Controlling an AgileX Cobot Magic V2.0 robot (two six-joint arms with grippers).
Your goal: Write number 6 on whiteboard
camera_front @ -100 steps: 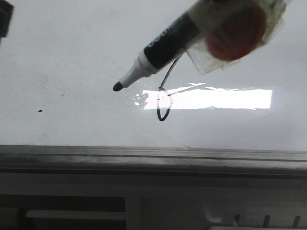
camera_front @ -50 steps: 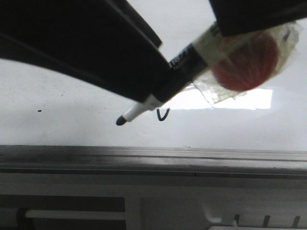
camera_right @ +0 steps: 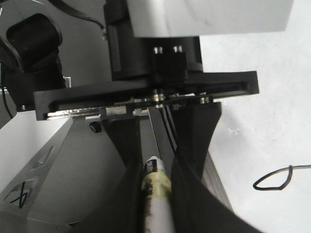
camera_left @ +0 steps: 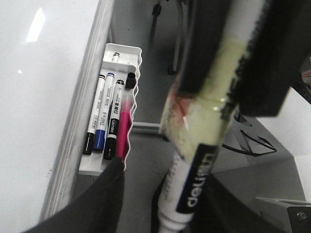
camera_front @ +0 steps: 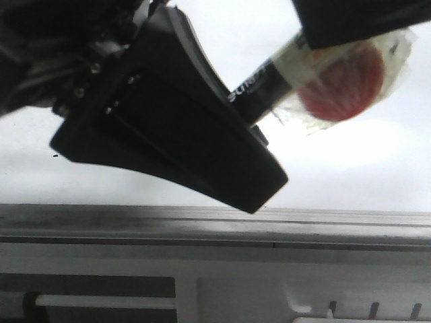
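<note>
On the whiteboard (camera_front: 377, 168), front view: glossy white surface, grey metal frame (camera_front: 215, 219) along the 6 o'clock edge. The left gripper (camera_front: 175, 128) comes in from 10 o'clock and covers the board's centre, so the number 6 is hidden there. The right wrist view shows the loop of the number 6 (camera_right: 274, 179) on bare board, beside the arms. The right gripper (camera_front: 350, 20) at 1 o'clock is clenched on the marker (camera_front: 259, 84), at its taped section with a red disc (camera_front: 340, 81). The left fingers (camera_left: 112, 204) flank the marker's tip end; can't tell if they're clamped. A white tray (camera_left: 109, 48) hangs on the frame, holding spare markers (camera_left: 104, 114). Grey floor (camera_left: 150, 87) beyond.
</note>
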